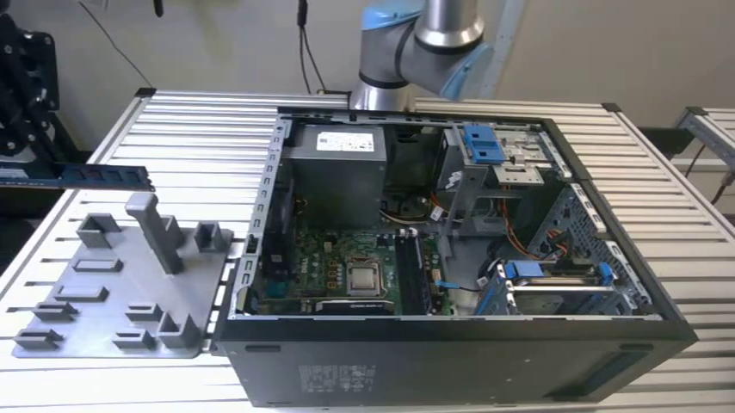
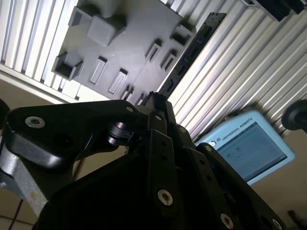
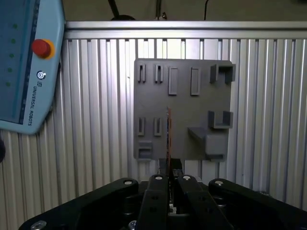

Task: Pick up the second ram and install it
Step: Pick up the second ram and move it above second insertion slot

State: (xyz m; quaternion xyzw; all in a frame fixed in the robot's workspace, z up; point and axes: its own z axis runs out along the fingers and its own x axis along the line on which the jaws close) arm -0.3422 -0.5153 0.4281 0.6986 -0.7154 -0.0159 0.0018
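The second ram (image 1: 106, 176) is a thin dark-blue stick held level above the grey holder plate (image 1: 115, 284), at the exterior view's left. My gripper (image 1: 21, 165) is shut on it near its middle, above the table. In the first wrist view the ram (image 3: 168, 136) shows edge-on as a thin line rising from between the black fingers (image 3: 158, 184), with the holder plate (image 3: 182, 110) below it. In the second wrist view the gripper (image 2: 156, 103) hangs over the holder plate (image 2: 120, 48).
The open computer case (image 1: 247, 258) lies on the slatted table (image 1: 184, 129) with the green motherboard (image 1: 333, 245) inside and dark memory slots (image 1: 411, 275) beside the processor. The arm's base (image 1: 419, 43) stands behind the case. A teach pendant (image 3: 24, 62) lies on the table.
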